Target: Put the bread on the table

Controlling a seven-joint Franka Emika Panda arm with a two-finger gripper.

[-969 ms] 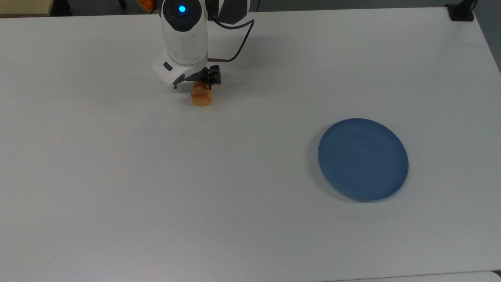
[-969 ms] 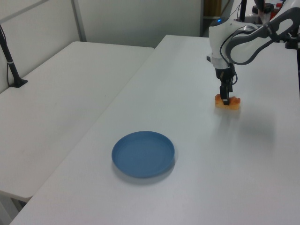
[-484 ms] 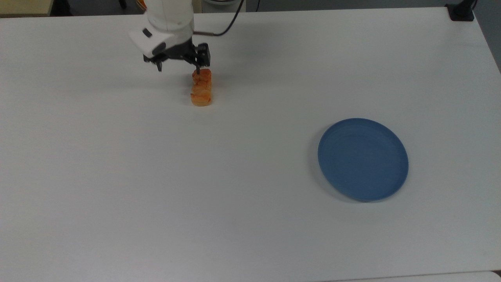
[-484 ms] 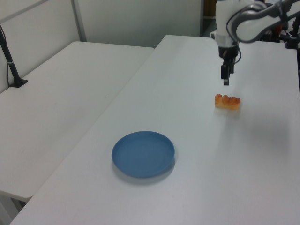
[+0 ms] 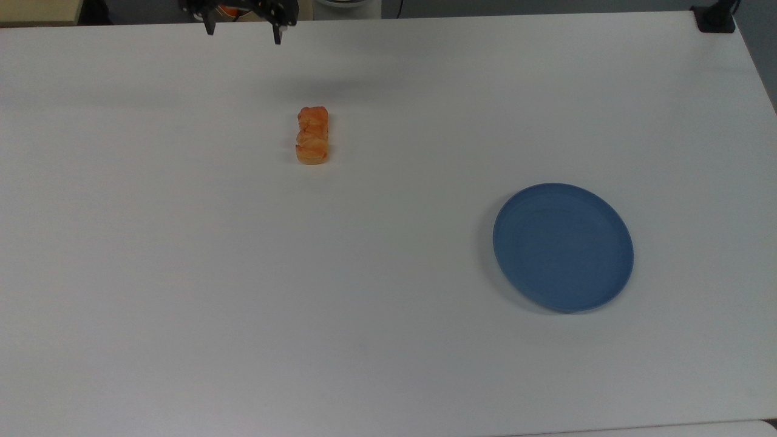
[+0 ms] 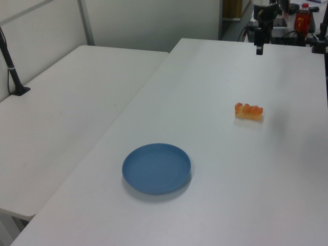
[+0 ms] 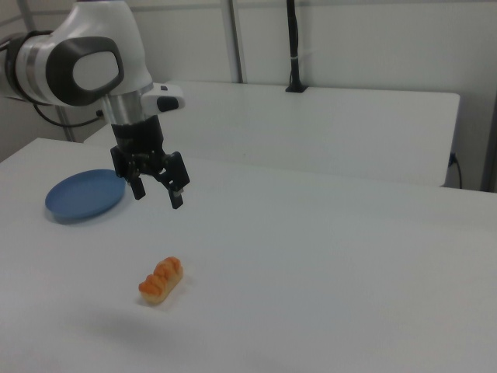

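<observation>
Pincer [image 7: 158, 192] hangs open and empty above the table [image 7: 326, 256], fingers pointing down from the white arm [image 7: 89, 58]. No writing can be read anywhere. Bread [image 5: 312, 135] lies flat on the table, toward five o'clock of the pincer [image 5: 243, 27] in the top view, well apart from the blue plate [image 5: 563, 246].

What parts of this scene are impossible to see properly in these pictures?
- Underside of the bread: hidden in all three views by the bread itself, lying on the table.
- Arm above the gripper: cut off by the top view's upper edge.
- Red bottle: too small to read in the left view.
</observation>
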